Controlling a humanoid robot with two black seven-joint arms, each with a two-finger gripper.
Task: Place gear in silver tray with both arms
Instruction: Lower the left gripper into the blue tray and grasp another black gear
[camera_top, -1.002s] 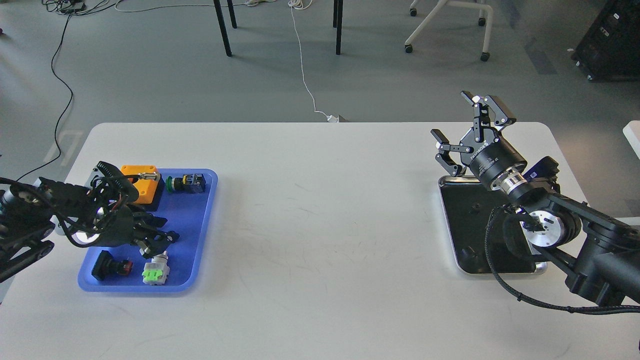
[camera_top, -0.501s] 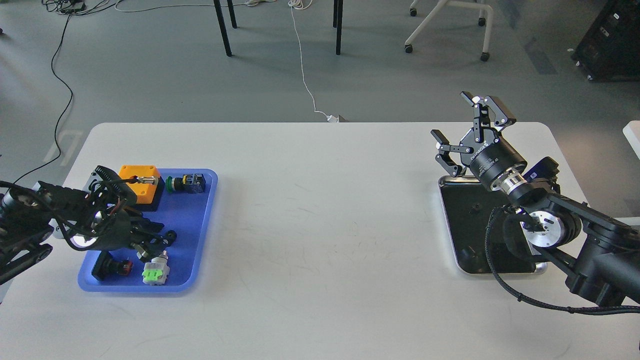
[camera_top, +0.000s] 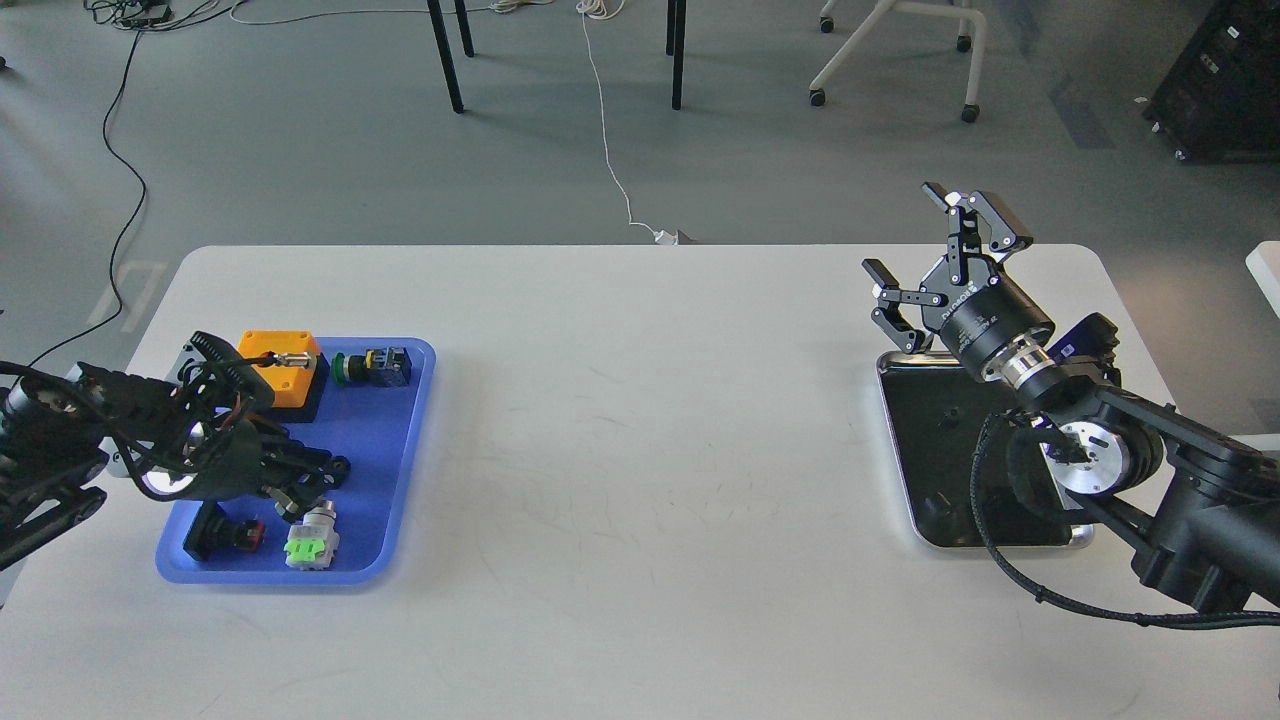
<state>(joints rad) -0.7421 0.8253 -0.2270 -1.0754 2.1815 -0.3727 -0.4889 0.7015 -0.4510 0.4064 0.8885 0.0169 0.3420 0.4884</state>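
Note:
The silver tray (camera_top: 938, 470) lies at the right of the white table, its dark bottom partly hidden by my right arm. My right gripper (camera_top: 915, 252) is open and empty, raised above the tray's far left corner. My left gripper (camera_top: 312, 478) hangs low over the blue plastic tray (camera_top: 395, 440) at the left, among the parts. Its fingers are dark and seen end-on. A small dark round piece (camera_top: 341, 465) shows at its tip. I cannot tell whether this is the gear or whether it is held.
The blue tray holds an orange box (camera_top: 280, 362), a green-and-black button switch (camera_top: 372, 366), a black-and-red button (camera_top: 228, 533) and a grey-and-green part (camera_top: 312, 540). The table's far edge runs behind both trays. Chair legs and cables are on the floor beyond.
My left gripper has sunk a little lower and nearer within the blue tray over the last second, and barely moved in the last half. The right arm has not moved.

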